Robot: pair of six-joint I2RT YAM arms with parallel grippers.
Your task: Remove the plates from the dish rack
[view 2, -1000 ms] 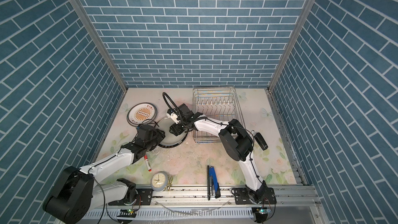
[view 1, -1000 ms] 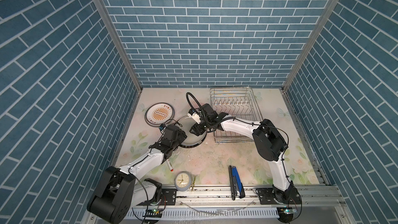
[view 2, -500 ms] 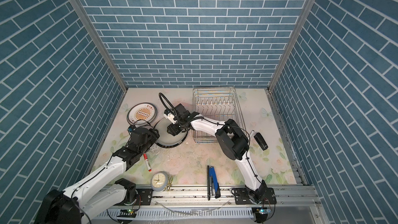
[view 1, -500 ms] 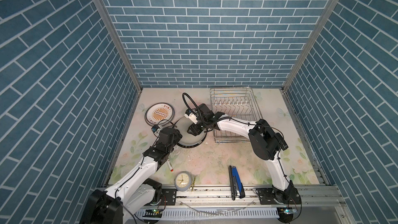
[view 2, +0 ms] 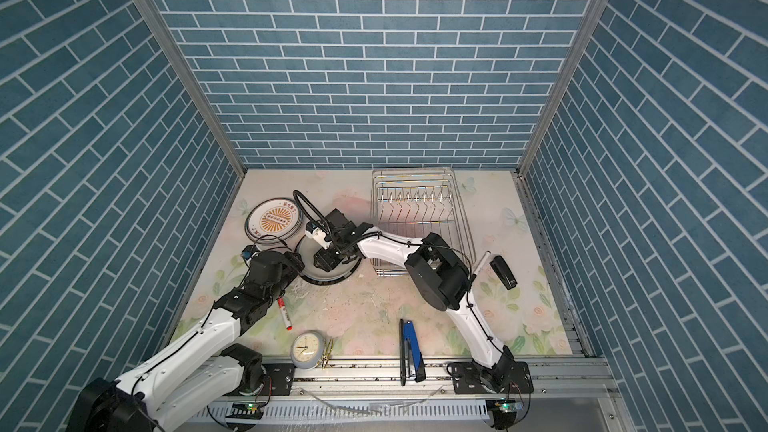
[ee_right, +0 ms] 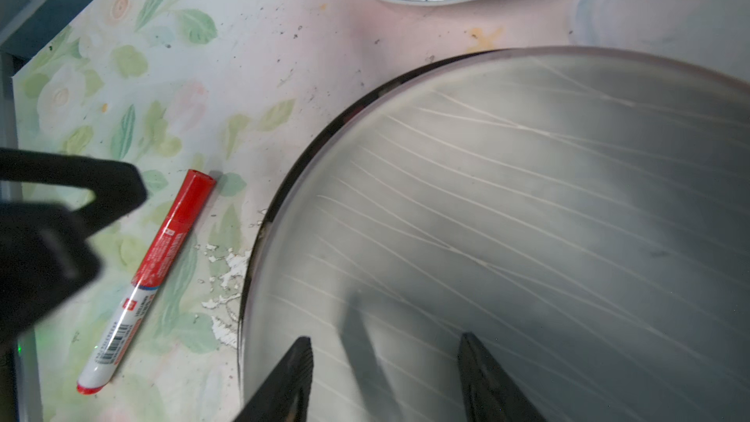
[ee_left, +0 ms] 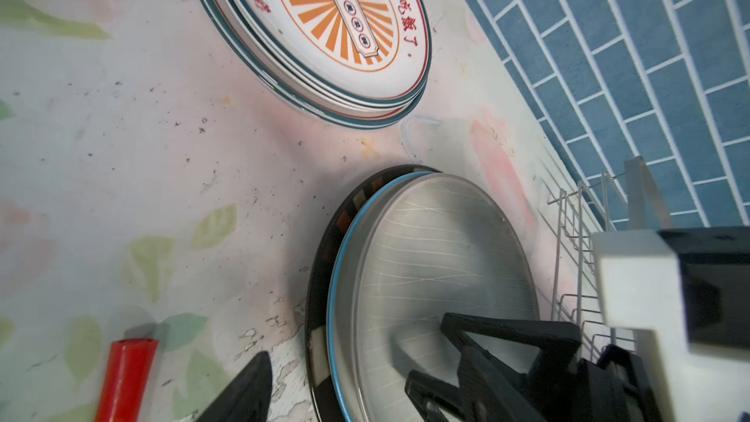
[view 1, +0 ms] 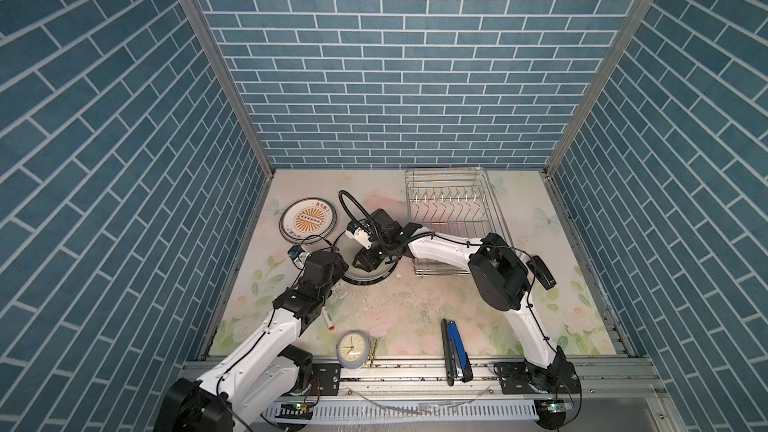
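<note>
Two arms: white links with black joints, both reaching in over the left half of a floral-print table point(view 1: 415, 305).
Right arm point(view 1: 440, 248): rises from the near right rail to a raised black elbow. It then stretches leftward past the near left corner of the dish rack point(view 1: 442, 171), with its wrist tipped down over the grey plate point(ee_left: 430, 261).
Right jaws: open. Two black wedge-shaped fingers point(ee_right: 298, 379) stand apart above the grey plate with nothing between them.
Left arm point(view 1: 266, 338): slants up from the near left corner, with its black wrist at the near left edge of the same plate.
Left jaws: one black fingertip point(ee_left: 249, 387) shows over bare table just beside the plate's rim. They are open.
Grey plate: round and glossy, scored with thin pale wavy lines, with a pale blue edge. It lies flat on a banded plate point(ee_left: 324, 245) with a dark rim, left of the rack.
Printed plates point(view 1: 308, 218): a flat stack farther left and back. They are white with teal and red rim lines, an orange sunburst, and red Chinese characters I cannot read with confidence.
Dish rack: a silver wire basket with a row of upright prongs, at the back, right of centre. Every plate I can see lies on the table outside it.
Marker point(ee_right: 150, 274): red cap and white barrel, with a barcode and print too fine to read. It lies beside the left arm.
Clock point(view 1: 352, 350): small and round with a pale face, at the near edge.
</note>
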